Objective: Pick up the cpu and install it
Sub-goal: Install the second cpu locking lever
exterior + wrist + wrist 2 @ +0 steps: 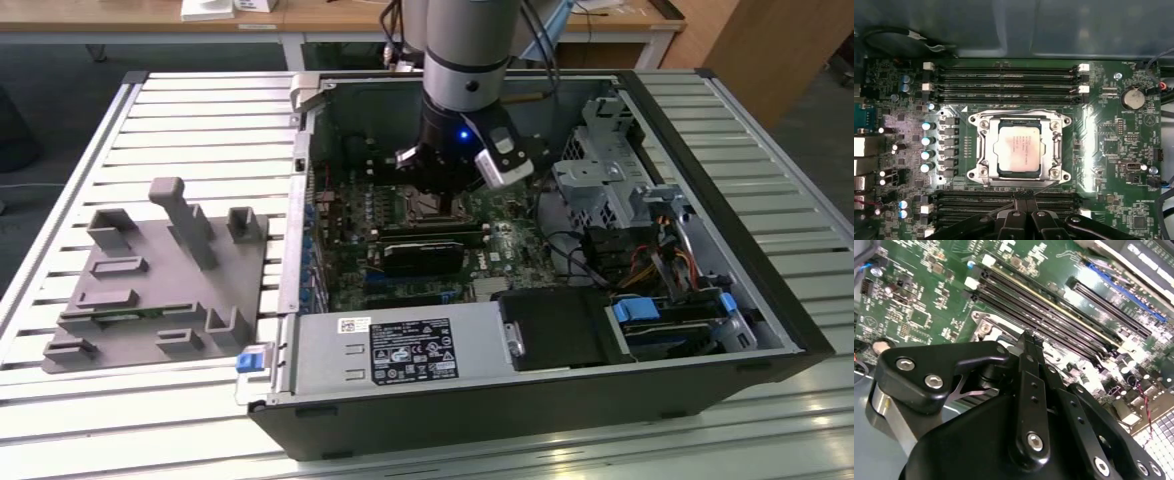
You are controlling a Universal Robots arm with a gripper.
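Note:
The cpu [1019, 150] is a small square chip with a silvery top, lying flat inside the metal socket frame [980, 150] on the green motherboard [1104, 145]. My gripper [1025, 196] hovers just to one side of the socket, over a bank of black memory slots, its two black fingers pressed together with nothing between them. The second wrist view shows the same closed gripper [1029, 340] pointing down at the board. In the exterior view the gripper [434, 192] hangs inside the open computer case [747, 290], directly above the socket area.
A black rectangular module [427, 250] lies across the board in front of the socket. A drive cage [607, 180] and cables crowd the exterior view's right; the power supply [400, 350] fills the near side. A grey fixture [160, 280] with upright posts stands on the slatted table.

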